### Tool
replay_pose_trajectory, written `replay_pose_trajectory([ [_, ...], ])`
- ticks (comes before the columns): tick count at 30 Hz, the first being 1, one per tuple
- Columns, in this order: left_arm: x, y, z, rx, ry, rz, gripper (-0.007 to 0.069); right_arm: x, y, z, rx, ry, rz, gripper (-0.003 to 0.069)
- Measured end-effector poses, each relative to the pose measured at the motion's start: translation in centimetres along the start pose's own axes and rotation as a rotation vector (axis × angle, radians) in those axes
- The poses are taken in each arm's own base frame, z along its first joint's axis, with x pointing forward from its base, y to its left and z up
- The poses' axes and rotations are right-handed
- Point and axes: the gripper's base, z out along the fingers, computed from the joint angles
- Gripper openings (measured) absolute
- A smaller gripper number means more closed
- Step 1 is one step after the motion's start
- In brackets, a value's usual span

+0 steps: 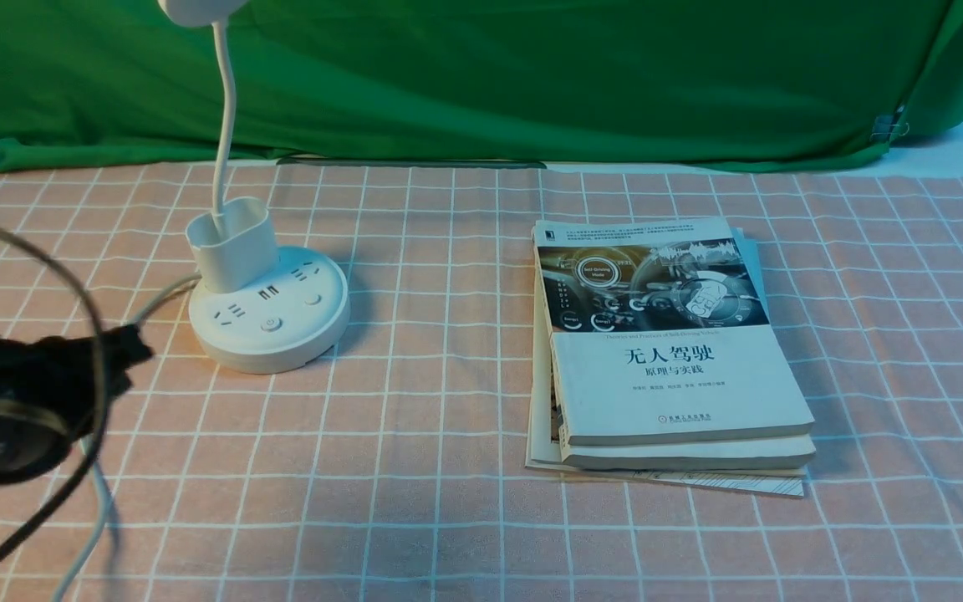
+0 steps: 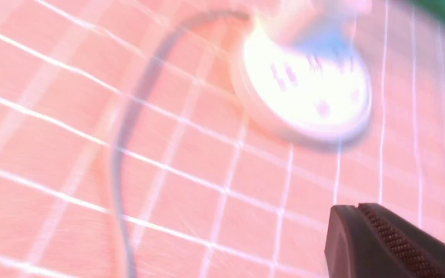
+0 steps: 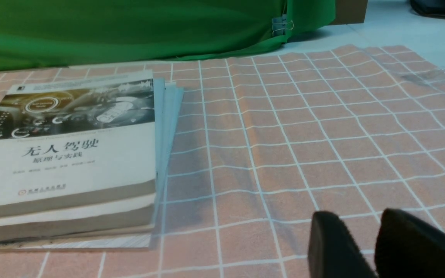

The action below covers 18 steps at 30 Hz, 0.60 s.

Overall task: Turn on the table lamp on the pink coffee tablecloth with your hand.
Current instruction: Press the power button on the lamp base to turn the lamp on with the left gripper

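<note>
The white table lamp stands on the pink coffee tablecloth at the left. It has a round base with sockets and buttons, an oval cup and a thin neck, and its head is cut off at the top edge. My left hand, the black left gripper, hovers just left of the base, apart from it. In the blurred left wrist view the lamp lies ahead of the left gripper, whose fingers are pressed together and empty. The right gripper is raised over bare cloth, holding nothing, with a narrow gap between its fingers.
A stack of books lies right of centre, also seen as books. The lamp's grey-white cord runs left from the base under my left arm and shows again as the cord. A green backdrop cloth closes the far edge.
</note>
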Motion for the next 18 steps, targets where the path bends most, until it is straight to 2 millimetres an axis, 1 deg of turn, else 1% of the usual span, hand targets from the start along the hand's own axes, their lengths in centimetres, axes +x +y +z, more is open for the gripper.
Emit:
replay_pose_trajectory([
  [1,-0.4,-0.8,0.8,0.013,0.033,0.037,0.0022,0.0,0.0,0.0,0.0,0.0,0.0,0.0241],
  [2,-0.5,-2.0,2.1,0.028,0.096,0.082,0.0022,0.0,0.0,0.0,0.0,0.0,0.0,0.0241],
  [4,-0.7,-2.6,3.2,0.029,0.135,0.106,0.0022,0.0,0.0,0.0,0.0,0.0,0.0,0.0241],
  [5,-1.2,-3.7,4.7,0.036,0.176,0.154,0.0022,0.0,0.0,0.0,0.0,0.0,0.0,0.0241],
  [6,-1.8,-4.5,5.6,0.043,0.187,0.181,0.0022,0.0,0.0,0.0,0.0,0.0,0.0,0.0241],
  [8,-2.9,-5.7,8.3,0.04,0.222,0.243,0.0022,0.0,0.0,0.0,0.0,0.0,0.0,0.0241],
  [9,-3.2,-5.9,8.8,0.037,0.226,0.25,0.0022,0.0,0.0,0.0,0.0,0.0,0.0,0.0241],
  [11,-4.3,-6.7,11.5,0.028,0.252,0.288,0.0022,0.0,0.0,0.0,0.0,0.0,0.0,0.0241],
  [14,-5.2,-7.5,14.8,0.012,0.296,0.334,0.0022,0.0,0.0,0.0,0.0,0.0,0.0,0.0241],
  [18,-6.7,-8.4,17.3,-0.009,0.331,0.38,0.0022,0.0,0.0,0.0,0.0,0.0,0.0,0.0241],
])
